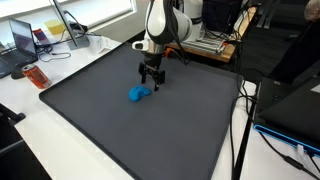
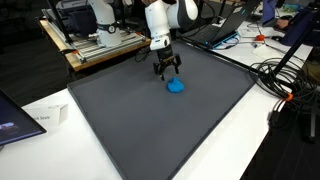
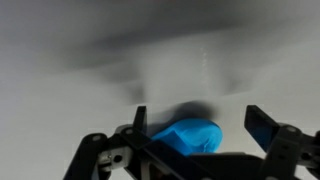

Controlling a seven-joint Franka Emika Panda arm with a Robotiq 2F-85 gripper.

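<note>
Where the dark mat (image 1: pixel 100 130) covers the bench (image 1: pixel 30 112), a small blue lump (image 1: pixel 138 94) lies on it, a little toward 12 o'clock from the mat's centre in both exterior views. Its shape is rounded and soft-edged; finer detail cannot be made out.

The pincer (image 1: pixel 150 85) hangs directly beside the lump with its jaws spread wide and nothing held. In an exterior view the lump sits at about 7 o'clock from the fingertips, just beside them. In an exterior view taken from another place, the lump (image 2: pixel 176 86) is at about 4 o'clock from the pincer (image 2: pixel 167 72). In the wrist view the lump (image 3: pixel 190 135) lies at 6 o'clock in the picture, between the two dark fingers (image 3: pixel 262 125) of the pincer (image 3: pixel 200 125), nearer the finger at 9 o'clock. Whether either finger touches the lump cannot be told, as this picture is blurred. The arm stands upright over the mat, wrist pointing down.

Surroundings, noted in order outward:
- A laptop (image 1: pixel 22 40) rests on the bench at 10 o'clock from the mat, well apart from the lump.
- A small orange item (image 1: pixel 37 76) lies near the mat's 9 o'clock corner.
- Cables (image 2: pixel 290 80) trail across the bench at 3 o'clock from the mat (image 2: pixel 150 130).
- A wooden cart (image 2: pixel 100 48) stands beyond the mat at 11 o'clock.
</note>
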